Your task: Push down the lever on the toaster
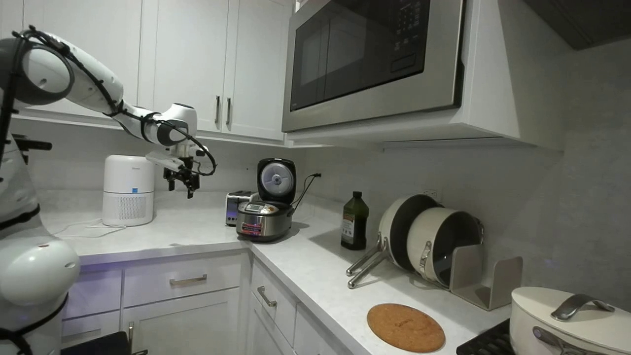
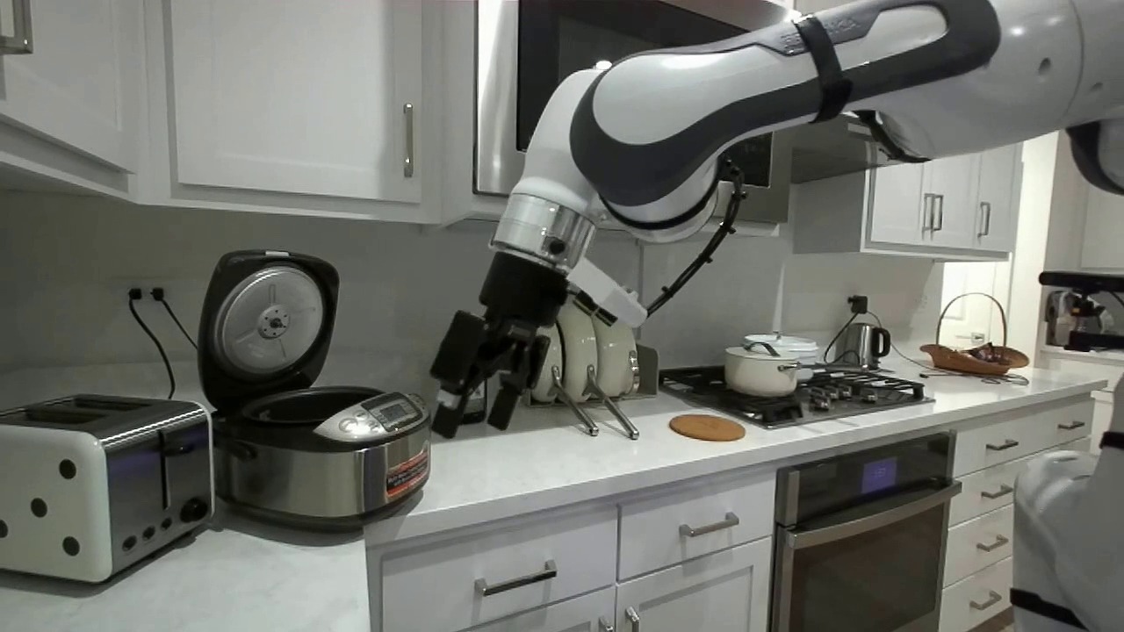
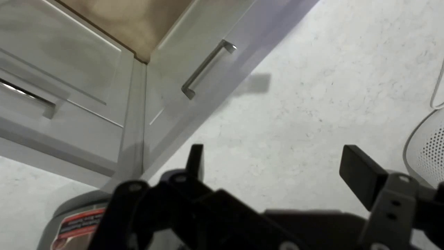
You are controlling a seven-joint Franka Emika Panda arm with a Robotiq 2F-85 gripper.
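The toaster [image 2: 149, 491] is a metal box with a pale side bearing black dots. It stands at the left in an exterior view, and its front shows a dark lever [image 2: 180, 448] high in a vertical slot. The toaster [image 1: 237, 204] is partly hidden behind the rice cooker in an exterior view. My gripper [image 1: 180, 190] is open and empty in the air above the counter, between the white cylindrical appliance and the toaster. In an exterior view the gripper [image 2: 475, 420] appears right of the toaster, apart from it. In the wrist view the gripper's fingers [image 3: 273, 152] are wide apart over bare counter.
A rice cooker [image 1: 266, 224] with its lid raised stands beside the toaster; its edge shows in the wrist view [image 3: 78, 227]. A white cylindrical appliance [image 1: 128, 190] stands on the counter [image 1: 192, 217]. Upper cabinets [image 1: 187, 64] hang above. A bottle [image 1: 354, 224] and pans stand farther along.
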